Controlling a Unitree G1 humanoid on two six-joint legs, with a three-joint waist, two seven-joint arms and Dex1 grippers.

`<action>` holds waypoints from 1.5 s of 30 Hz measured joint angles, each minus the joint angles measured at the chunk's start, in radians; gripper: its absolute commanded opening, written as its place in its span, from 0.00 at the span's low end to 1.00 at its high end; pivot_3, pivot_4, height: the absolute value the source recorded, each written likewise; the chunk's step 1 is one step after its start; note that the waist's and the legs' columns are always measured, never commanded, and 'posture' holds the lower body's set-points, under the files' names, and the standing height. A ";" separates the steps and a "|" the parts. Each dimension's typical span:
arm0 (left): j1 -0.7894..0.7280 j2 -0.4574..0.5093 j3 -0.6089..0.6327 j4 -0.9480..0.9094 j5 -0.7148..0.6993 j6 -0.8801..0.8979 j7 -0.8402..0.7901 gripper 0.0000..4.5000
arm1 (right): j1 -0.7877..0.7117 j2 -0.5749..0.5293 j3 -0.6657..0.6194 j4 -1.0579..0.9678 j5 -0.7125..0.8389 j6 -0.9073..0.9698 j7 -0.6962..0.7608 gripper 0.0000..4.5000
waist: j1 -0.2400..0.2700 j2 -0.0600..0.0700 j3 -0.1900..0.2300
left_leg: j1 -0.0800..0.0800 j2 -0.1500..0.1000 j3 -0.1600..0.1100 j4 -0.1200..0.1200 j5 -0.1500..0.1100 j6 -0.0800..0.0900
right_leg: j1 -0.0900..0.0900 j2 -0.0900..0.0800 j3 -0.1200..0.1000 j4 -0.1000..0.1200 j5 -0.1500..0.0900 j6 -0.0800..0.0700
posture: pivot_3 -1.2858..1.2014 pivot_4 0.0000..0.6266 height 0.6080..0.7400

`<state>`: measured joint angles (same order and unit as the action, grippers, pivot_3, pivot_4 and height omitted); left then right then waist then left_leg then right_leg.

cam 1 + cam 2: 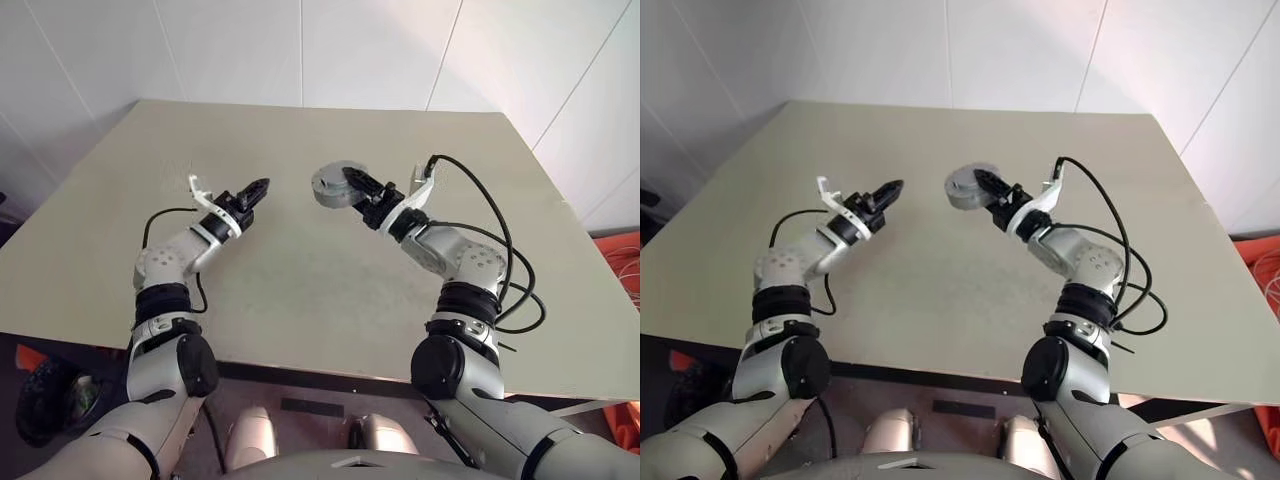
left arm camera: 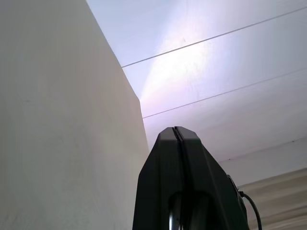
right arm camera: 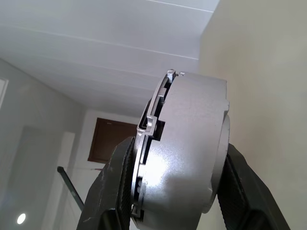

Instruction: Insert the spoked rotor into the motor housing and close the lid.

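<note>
The surface (image 1: 300,300) is lying broad and bare beneath both arms, its far edge meeting the white wall and its side edges running well clear of either hand, so open room is available in every direction; the near edge is sitting just below the forearms.

The right hand (image 1: 352,186) is grasping a round grey assembly at mid-air above the middle of the surface, its two black fingers (image 3: 112,191) pressing on opposite flat faces. The right wrist view is showing a smooth grey drum, judged to be the motor housing (image 3: 192,143), with a thin ribbed grey disc, judged to be the lid (image 3: 148,129), seated against one face. The spoked rotor is not being distinguished separately; it is presumably enclosed, though this cannot be confirmed.

The left hand (image 1: 255,192) is hovering clenched and empty, well apart from the assembly, pointing toward it.

Judgement: the task appears to be at its closing stage, with the lid on or nearly on. A narrow stepped gap is showing along the lid's rim, so the next move is likely calling for the left hand to press or turn the lid home, or for the assembly to be set down flat.
</note>
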<state>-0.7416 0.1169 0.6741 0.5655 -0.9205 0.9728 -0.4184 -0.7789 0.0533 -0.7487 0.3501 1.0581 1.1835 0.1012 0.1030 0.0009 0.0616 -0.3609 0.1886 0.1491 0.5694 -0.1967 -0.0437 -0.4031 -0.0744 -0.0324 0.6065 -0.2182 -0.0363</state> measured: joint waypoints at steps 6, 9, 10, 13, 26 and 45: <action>0.022 -0.006 -0.030 0.006 -0.005 0.041 0.035 0.20 | 0.005 -0.005 0.027 -0.001 0.033 -0.005 -0.019 0.51 | 0.001 0.000 0.000 | -0.002 0.000 -0.001 0.002 0.000 0.000 | 0.000 0.000 -0.003 0.000 0.001 0.001 | 0.52 0.00 1.00; 0.039 -0.008 -0.063 0.001 -0.007 0.068 0.014 0.42 | 0.005 -0.010 0.041 -0.016 0.064 -0.005 -0.025 0.51 | 0.001 0.000 0.000 | -0.002 0.000 -0.001 0.002 0.000 0.000 | 0.000 0.000 -0.003 0.000 0.002 0.004 | 0.52 0.00 1.00; 0.041 -0.010 -0.074 -0.004 -0.011 0.077 0.007 0.50 | 0.005 -0.012 0.046 -0.017 0.073 -0.005 -0.029 0.51 | 0.001 0.000 0.000 | -0.002 0.000 -0.001 0.002 0.000 0.000 | 0.000 0.000 -0.003 0.000 0.002 0.004 | 0.52 0.00 1.00; 0.040 -0.014 -0.088 -0.021 -0.034 0.095 -0.015 0.73 | 0.005 -0.013 0.062 -0.017 0.085 -0.013 -0.038 0.51 | 0.001 0.000 0.000 | -0.002 0.000 -0.001 0.002 0.000 0.000 | 0.000 0.000 -0.003 0.000 0.002 0.004 | 0.52 0.00 1.00; -0.057 -0.043 0.068 0.125 -0.299 0.280 0.056 0.94 | 0.017 -0.034 0.113 -0.025 0.131 -0.028 -0.049 0.51 | 0.003 0.000 0.000 | -0.004 0.000 -0.002 0.003 0.000 0.000 | 0.000 0.000 -0.004 0.000 0.002 0.004 | 0.52 0.00 1.00; -0.075 -0.100 0.025 0.129 -0.351 0.328 0.078 0.94 | 0.134 -0.023 0.279 -0.174 0.320 0.027 -0.121 0.51 | 0.020 0.000 0.000 | -0.006 0.000 -0.003 0.006 0.000 0.000 | 0.000 0.000 -0.005 0.000 0.004 0.006 | 0.52 0.00 1.00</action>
<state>-0.8162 0.0174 0.6993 0.6941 -1.2719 1.3008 -0.3401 -0.6450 0.0307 -0.4694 0.1764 1.3781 1.2107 -0.0196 0.1226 0.0007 0.0617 -0.3665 0.1889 0.1461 0.5753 -0.1967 -0.0440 -0.4033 -0.0746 -0.0376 0.6070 -0.2144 -0.0299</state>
